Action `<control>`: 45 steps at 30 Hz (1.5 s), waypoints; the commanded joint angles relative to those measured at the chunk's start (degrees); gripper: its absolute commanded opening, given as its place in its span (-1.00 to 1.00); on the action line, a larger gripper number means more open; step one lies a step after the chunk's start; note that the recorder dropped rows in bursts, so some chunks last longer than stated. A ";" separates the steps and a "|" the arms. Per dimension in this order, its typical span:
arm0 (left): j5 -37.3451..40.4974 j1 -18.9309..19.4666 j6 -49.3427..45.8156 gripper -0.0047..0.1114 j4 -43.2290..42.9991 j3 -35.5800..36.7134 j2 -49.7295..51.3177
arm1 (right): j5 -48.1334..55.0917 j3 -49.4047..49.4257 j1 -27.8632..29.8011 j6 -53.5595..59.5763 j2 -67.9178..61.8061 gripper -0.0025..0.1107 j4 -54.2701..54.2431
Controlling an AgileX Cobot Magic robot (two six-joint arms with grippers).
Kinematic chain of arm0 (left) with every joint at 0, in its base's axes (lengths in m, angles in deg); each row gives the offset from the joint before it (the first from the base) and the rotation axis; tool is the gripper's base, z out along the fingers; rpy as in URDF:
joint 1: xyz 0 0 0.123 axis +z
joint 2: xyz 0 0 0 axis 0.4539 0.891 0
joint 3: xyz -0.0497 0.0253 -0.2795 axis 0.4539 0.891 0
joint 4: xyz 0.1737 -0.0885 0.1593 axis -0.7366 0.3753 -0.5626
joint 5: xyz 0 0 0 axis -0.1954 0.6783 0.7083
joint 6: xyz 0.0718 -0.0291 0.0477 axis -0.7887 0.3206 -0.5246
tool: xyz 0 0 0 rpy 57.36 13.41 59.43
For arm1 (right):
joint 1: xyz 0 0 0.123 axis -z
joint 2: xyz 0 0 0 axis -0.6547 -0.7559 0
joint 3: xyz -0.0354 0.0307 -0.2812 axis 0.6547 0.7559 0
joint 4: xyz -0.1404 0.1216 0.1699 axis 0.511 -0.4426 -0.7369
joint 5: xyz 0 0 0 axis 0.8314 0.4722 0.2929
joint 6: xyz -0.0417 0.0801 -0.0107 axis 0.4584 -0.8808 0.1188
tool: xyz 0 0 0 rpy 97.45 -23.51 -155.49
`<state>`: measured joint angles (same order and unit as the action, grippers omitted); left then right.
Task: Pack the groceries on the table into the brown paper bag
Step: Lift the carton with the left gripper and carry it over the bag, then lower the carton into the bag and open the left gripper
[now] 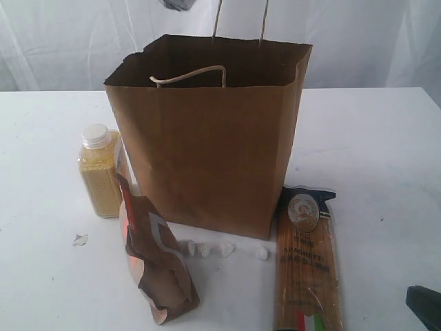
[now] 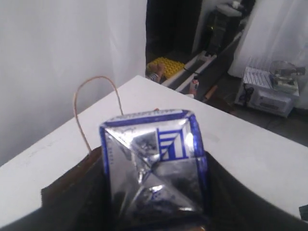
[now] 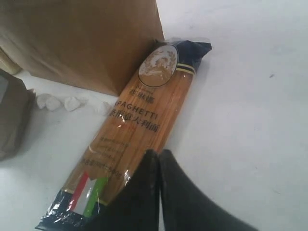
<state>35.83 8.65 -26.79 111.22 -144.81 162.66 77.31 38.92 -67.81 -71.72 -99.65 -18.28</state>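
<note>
The brown paper bag stands open in the middle of the table. My left gripper is shut on the small blue-white carton and holds it high over the bag, by the upright handle. The yellow-filled bottle stands left of the bag. In front of it the brown-orange foil pouch leans. The spaghetti packet lies at the bag's right front corner. My right gripper is shut and empty, to the right of the packet's near end. Neither jar shows.
Small white crumbs lie along the bag's front foot. A clear scrap rests near the bottle. Bare white tabletop stretches to the right of the spaghetti. Beyond the table's right edge stand shelves and equipment.
</note>
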 commanded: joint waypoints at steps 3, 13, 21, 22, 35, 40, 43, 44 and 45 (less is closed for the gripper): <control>-4.37 -7.06 -2.40 -0.92 0.34 -0.54 4.10 | -0.59 0.28 -0.05 -0.24 0.52 -0.96 -0.02; -7.19 -12.19 -4.09 -0.92 -1.33 -0.54 10.92 | -0.59 0.28 -0.05 -0.24 0.52 -0.96 -0.02; -10.61 -15.06 -5.02 -0.92 -3.74 -5.12 17.09 | -0.59 0.28 -0.05 -0.24 0.52 -0.96 -0.02; -10.35 -15.06 -4.82 -0.92 -4.28 -5.73 17.75 | -0.59 0.28 -0.05 -0.24 0.52 -0.96 -0.02; -4.06 -15.06 -0.20 0.24 -11.01 -10.49 21.77 | -0.59 0.28 -0.05 -0.24 0.52 -0.96 -0.02; -2.77 -15.06 -0.20 0.29 -10.87 -10.51 21.77 | -0.59 0.28 -0.05 -0.24 0.52 -0.96 -0.02; -2.66 -15.06 -0.13 0.29 -10.87 -10.51 21.77 | -0.59 0.28 -0.05 -0.24 0.52 -0.96 -0.02; -2.87 -15.06 -0.13 0.29 -10.87 -10.51 21.77 | -0.59 0.28 -0.05 -0.24 0.52 -0.96 -0.02; -3.00 -15.06 -0.13 0.29 -10.87 -10.51 21.77 | -0.59 0.28 -0.05 -0.24 0.52 -0.96 -0.02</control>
<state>32.06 -6.19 -27.46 99.01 -154.97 185.02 77.19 38.92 -67.81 -71.96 -99.65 -18.28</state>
